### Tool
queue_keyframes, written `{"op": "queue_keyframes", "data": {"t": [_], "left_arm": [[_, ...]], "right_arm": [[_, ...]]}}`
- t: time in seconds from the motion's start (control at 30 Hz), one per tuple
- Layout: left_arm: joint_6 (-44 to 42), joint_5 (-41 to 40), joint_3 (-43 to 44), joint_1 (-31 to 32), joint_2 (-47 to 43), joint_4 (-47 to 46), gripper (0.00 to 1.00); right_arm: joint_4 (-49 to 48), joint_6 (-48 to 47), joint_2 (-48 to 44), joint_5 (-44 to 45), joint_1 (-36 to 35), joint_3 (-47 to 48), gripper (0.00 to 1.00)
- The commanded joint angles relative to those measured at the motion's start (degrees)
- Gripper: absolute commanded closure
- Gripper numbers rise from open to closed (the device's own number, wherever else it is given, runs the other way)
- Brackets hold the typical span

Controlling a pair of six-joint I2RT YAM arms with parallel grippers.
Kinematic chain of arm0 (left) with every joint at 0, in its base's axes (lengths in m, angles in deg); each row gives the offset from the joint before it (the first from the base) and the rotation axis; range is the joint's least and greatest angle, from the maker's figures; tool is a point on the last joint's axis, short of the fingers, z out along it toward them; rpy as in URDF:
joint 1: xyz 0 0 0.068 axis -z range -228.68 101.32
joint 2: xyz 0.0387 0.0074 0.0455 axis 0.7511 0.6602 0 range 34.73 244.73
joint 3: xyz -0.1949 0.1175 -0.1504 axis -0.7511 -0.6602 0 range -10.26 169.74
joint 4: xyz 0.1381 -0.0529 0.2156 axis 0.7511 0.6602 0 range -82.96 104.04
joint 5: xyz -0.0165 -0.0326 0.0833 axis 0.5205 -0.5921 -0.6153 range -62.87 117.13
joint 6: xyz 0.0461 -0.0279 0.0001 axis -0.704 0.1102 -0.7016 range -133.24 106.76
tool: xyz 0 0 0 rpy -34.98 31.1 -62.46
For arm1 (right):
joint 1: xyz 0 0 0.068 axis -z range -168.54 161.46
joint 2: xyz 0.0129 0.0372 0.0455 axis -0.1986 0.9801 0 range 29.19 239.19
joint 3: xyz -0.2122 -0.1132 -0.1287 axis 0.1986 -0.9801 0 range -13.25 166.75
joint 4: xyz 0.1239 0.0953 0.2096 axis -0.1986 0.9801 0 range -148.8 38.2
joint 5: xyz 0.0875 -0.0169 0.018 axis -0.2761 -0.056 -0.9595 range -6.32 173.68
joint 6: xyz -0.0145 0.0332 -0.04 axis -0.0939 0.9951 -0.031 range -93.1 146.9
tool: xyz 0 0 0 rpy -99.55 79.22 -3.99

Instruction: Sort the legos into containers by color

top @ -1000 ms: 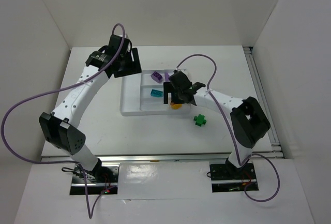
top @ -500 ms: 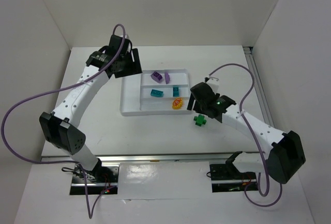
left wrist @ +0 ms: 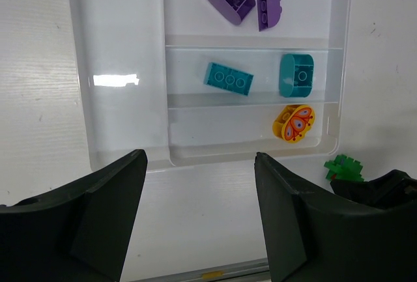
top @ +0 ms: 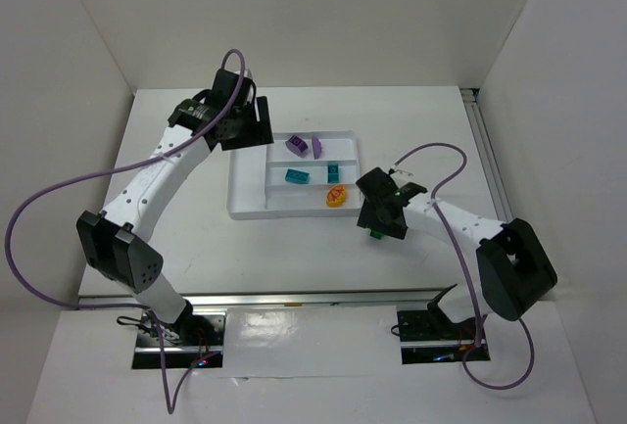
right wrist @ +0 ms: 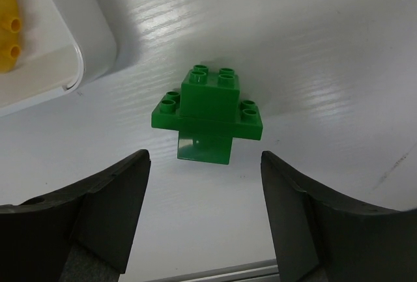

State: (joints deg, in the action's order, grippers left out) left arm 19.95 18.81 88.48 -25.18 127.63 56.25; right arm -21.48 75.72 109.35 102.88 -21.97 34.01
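Sorting was nearly finished: in the tray (top: 245, 184), two purple bricks (top: 297, 145) sat in the 12 o'clock section, two teal bricks (top: 295, 176) in the middle, and a yellow piece (top: 335, 196) in the 6 o'clock one. Only the green brick (right wrist: 207, 109) lay unsorted on the desk (top: 196, 238), just off the tray's 4 o'clock corner. The right hand (top: 380, 212) hung over it, fingers apart, touching nothing. The left hand (left wrist: 199, 165), likewise apart, held nothing.
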Motion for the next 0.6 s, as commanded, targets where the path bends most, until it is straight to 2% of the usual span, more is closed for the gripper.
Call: {"op": "queue_keyframes", "data": {"t": [0.0, 0.33, 0.47, 0.5, 0.57], "left_arm": [[-0.9, -0.8, -0.3, 0.0, -1.0, -1.1, 0.21], [-0.9, -0.8, -0.3, 0.0, -0.4, -1.1, 0.21], [-0.9, -0.8, -0.3, 0.0, -0.4, -1.1, 0.21], [-0.9, -0.8, -0.3, 0.0, -0.4, -1.1, 0.21], [-0.9, 0.4, -0.3, 0.0, 0.1, -1.1, 0.21]], "right_arm": [[-1.9, 0.9, 1.4, -0.4, 0.6, -0.8, 0.25], [-6.8, -0.1, 2.4, -1.6, 1.2, -3.5, 0.3], [-8.1, -1.2, 2.4, -1.1, 1.2, -3.5, 0.39], [-8.7, -1.9, 2.9, -0.6, 1.2, -2.9, 0.47], [-9.2, -3.4, 3.5, -0.6, 1.2, -2.9, 0.56]]}}
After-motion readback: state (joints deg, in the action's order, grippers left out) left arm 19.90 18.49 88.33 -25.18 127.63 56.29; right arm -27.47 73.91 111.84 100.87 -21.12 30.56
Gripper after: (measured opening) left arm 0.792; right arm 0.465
